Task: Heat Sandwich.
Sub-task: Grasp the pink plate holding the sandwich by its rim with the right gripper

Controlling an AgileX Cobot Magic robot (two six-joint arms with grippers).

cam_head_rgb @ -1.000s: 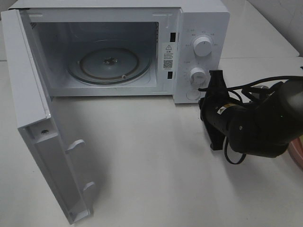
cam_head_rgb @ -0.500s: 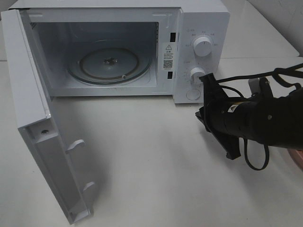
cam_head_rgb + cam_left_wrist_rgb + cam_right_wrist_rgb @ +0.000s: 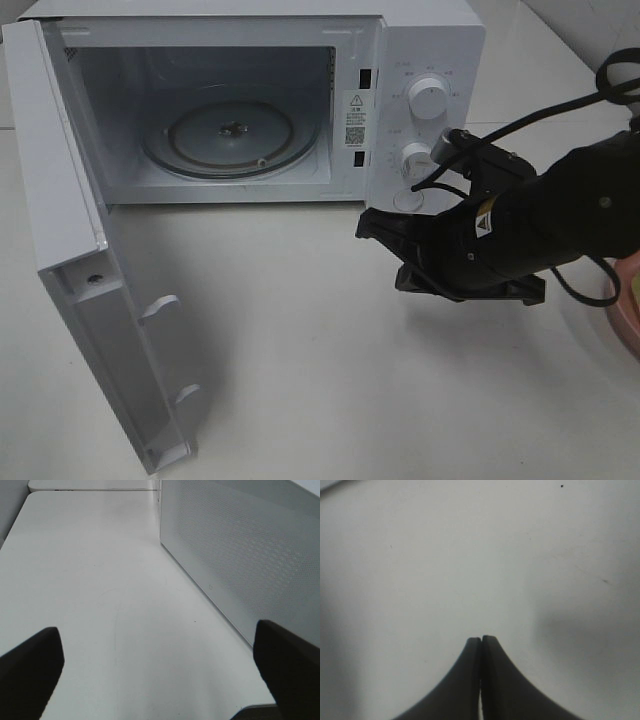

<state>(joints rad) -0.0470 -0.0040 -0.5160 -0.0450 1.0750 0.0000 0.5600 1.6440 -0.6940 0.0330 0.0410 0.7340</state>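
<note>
The sandwich is out of view in every frame. The white microwave (image 3: 430, 40) stands at the back with its door (image 3: 70, 250) swung wide open to the left. Inside it only the bare glass turntable (image 3: 232, 135) shows. My right gripper (image 3: 366, 228) hovers over the table just in front of the control panel, pointing left, shut and empty. The right wrist view shows its fingertips (image 3: 481, 641) pressed together above bare white table. My left gripper (image 3: 160, 680) is open and holds nothing; its dark fingers (image 3: 30, 665) stand far apart beside a white perforated microwave panel (image 3: 240, 555).
The rim of a round pink plate (image 3: 625, 310) peeks in at the right edge, mostly behind my right arm. Two knobs (image 3: 428, 98) sit on the microwave's panel. The open door juts toward the table's front left. Black cables loop above the right arm.
My right arm has swung leftward and turned, from beside the microwave's right end to in front of its control panel. The gripper stayed shut. The microwave has not changed.
</note>
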